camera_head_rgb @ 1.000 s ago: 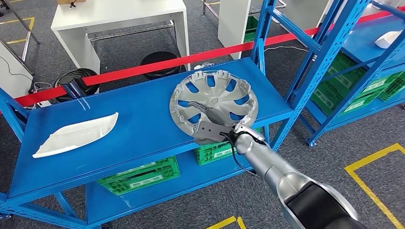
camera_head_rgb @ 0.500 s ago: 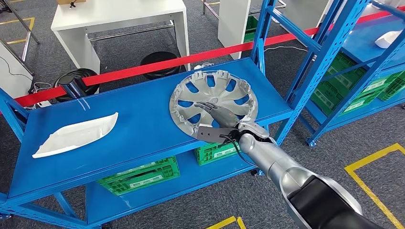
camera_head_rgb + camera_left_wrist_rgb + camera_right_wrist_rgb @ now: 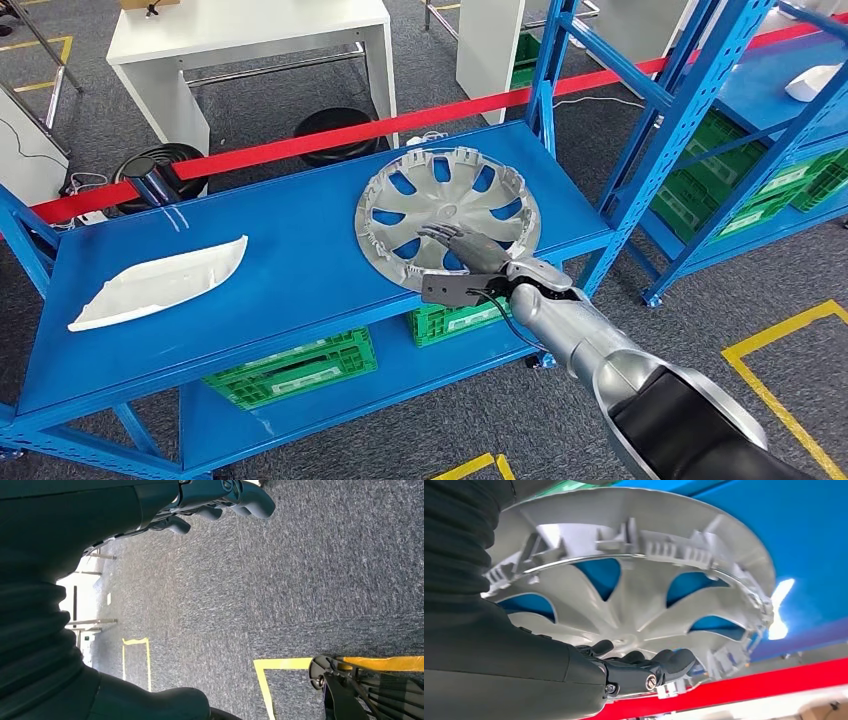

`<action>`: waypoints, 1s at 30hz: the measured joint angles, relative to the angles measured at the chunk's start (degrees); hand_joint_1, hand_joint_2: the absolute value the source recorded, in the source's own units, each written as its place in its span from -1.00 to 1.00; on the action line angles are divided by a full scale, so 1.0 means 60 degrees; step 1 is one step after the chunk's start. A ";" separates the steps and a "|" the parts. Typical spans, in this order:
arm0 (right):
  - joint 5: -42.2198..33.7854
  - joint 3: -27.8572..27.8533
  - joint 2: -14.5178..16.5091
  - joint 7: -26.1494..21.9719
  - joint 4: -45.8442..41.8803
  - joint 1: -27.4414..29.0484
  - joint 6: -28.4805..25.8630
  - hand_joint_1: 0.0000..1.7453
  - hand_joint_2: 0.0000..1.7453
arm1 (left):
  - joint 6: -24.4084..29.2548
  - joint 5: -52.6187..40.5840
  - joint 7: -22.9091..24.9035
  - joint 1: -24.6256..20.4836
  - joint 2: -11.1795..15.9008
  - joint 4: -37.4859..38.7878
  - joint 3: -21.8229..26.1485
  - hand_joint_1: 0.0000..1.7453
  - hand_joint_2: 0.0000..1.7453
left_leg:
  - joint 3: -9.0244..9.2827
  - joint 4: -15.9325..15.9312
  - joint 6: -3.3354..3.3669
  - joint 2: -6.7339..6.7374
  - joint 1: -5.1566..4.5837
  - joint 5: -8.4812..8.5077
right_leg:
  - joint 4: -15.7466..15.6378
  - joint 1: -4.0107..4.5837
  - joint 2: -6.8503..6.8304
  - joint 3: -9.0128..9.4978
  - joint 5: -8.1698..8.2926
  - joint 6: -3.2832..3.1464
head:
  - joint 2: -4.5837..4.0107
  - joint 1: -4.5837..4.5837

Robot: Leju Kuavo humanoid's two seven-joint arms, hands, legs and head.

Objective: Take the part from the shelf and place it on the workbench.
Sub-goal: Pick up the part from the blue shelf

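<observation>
So we're at the pick-up step, nothing lifted yet. The blue shelf [image 3: 280, 270] is the big thing here, and the part, a silver wheel cover [image 3: 447, 215], lies flat on its top deck toward the right end, inside face up with all the clips showing.

The right hand [image 3: 462, 262] is stretched out over the near rim of the wheel cover, fingers [image 3: 445, 236] extended flat and reaching in over the spokes. In the right wrist view the fingertips [image 3: 664, 662] sit right at the spokes, maybe touching, but I can't tell for sure. Either way it's released, holding nothing, not closed around the rim.

The left hand [image 3: 200, 502] hangs down by the carpeted floor with its fingers loosely curled, nothing in it.

Next move, I'd guess: get the fingers hooked over the rim or through one of the spoke gaps and the thumb underneath, then clamp before lifting. The thing is wide and flat, so a one-sided grab could let it tip.

There's also a white curved panel [image 3: 160, 282] lying well off to the left on the same deck, not involved.
</observation>
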 joint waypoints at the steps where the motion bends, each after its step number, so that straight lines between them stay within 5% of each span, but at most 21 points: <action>1: 0.0040 0.0026 -0.0036 0.0008 0.0012 0.0001 -0.0009 -1.00 1.00 | -0.0001 0.0000 -0.0012 0.0000 -0.0004 0.0000 0.0005 -1.00 1.00 | 0.0000 0.0000 0.0000 0.0000 0.0000 0.0000 | 0.0000 0.0000 0.0000 0.0000 0.0000 0.0000 | 0.0000 0.0000; 19: 0.0830 0.0592 -0.0582 0.0378 0.0041 -0.0078 -0.0099 -1.00 1.00 | -0.0041 0.0007 -0.0036 0.0001 -0.0092 0.0004 0.0103 -1.00 1.00 | 0.0000 0.0000 0.0000 0.0000 0.0000 0.0000 | 0.0000 0.0001 0.0000 0.0000 0.0000 0.0000 | -0.0001 -0.0001; 23: 0.0893 0.0663 -0.0608 0.0476 0.0041 -0.0077 -0.0155 1.00 1.00 | -0.0068 0.0005 -0.0038 0.0001 -0.0120 0.0004 0.0106 -1.00 1.00 | 0.0000 0.0000 0.0000 0.0000 -0.0001 0.0000 | 0.0000 0.0001 0.0000 0.0000 0.0000 0.0000 | -0.0002 -0.0001; 30: 0.0918 0.0741 -0.0679 0.0506 0.0045 -0.0077 -0.0073 1.00 1.00 | -0.0087 -0.0013 -0.0036 0.0001 -0.0139 0.0004 0.0106 -1.00 1.00 | 0.0000 0.0000 0.0000 0.0000 0.0000 0.0000 | 0.0000 0.0001 0.0000 0.0000 0.0000 0.0000 | 0.0000 -0.0001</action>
